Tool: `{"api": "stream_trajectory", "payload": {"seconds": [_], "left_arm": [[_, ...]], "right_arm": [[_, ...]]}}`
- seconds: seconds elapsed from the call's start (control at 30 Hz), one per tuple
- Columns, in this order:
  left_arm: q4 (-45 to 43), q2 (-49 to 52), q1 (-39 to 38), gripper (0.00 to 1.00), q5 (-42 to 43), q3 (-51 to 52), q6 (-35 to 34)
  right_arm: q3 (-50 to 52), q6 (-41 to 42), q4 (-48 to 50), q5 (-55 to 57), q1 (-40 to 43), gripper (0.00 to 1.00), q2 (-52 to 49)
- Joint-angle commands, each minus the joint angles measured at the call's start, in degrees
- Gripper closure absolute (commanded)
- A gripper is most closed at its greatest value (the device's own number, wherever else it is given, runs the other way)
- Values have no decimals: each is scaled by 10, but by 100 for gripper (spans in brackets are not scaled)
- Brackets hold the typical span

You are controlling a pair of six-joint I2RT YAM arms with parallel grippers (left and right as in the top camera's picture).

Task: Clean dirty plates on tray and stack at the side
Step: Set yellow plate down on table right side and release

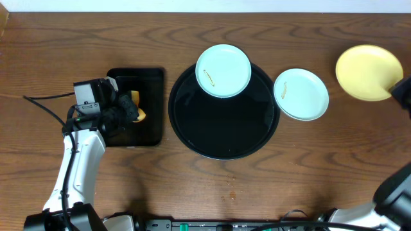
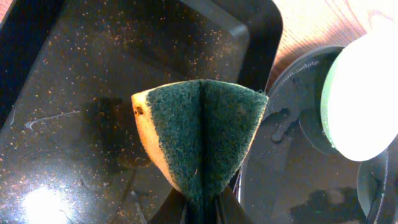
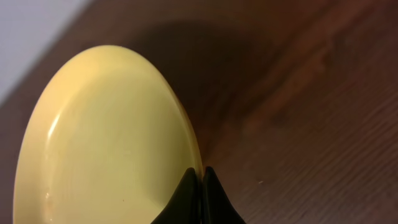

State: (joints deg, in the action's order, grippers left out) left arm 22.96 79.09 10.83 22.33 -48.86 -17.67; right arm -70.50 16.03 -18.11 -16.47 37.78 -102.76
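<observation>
With the right gripper (image 3: 202, 186) clamping the yellow plate (image 3: 106, 143) at upper right and the left gripper (image 2: 199, 210) squeezing a folded sponge (image 2: 202, 130) at left, wiping is seemingly starting, calling for bringing both together.

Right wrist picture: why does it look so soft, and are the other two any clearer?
Right wrist: the table behind the close-up yellow plate is blurred, with a dark shadow on it. Left wrist: the sponge is sharp, and a glare spot shines on the small tray. Overhead: even light, crisp, with faint reflections on the round tray.
</observation>
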Motion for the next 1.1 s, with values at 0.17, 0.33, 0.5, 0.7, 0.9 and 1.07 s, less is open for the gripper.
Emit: {"api": "stream_trajectory", "payload": {"seconds": [0.17, 0.33, 0.5, 0.7, 0.9, 1.07], "left_arm": [[-1, 3, 2, 92, 2, 0, 41], [-1, 3, 2, 92, 0, 0, 41], [-1, 3, 2, 92, 0, 0, 41], [-1, 3, 2, 92, 0, 0, 41], [-1, 3, 2, 92, 1, 0, 41], [0, 3, 2, 92, 1, 0, 41]], "right_arm": [[-8, -11, 72, 1, 7, 98, -128], [-9, -31, 78, -22, 7, 38, -138], [-51, -59, -2, -133, 4, 29, -105], [-169, -136, -259, -141, -53, 36, -79], [-165, -83, -385, -17, -174, 59, -80], [-79, -17, -322, 46, -237, 63, -80]]}}
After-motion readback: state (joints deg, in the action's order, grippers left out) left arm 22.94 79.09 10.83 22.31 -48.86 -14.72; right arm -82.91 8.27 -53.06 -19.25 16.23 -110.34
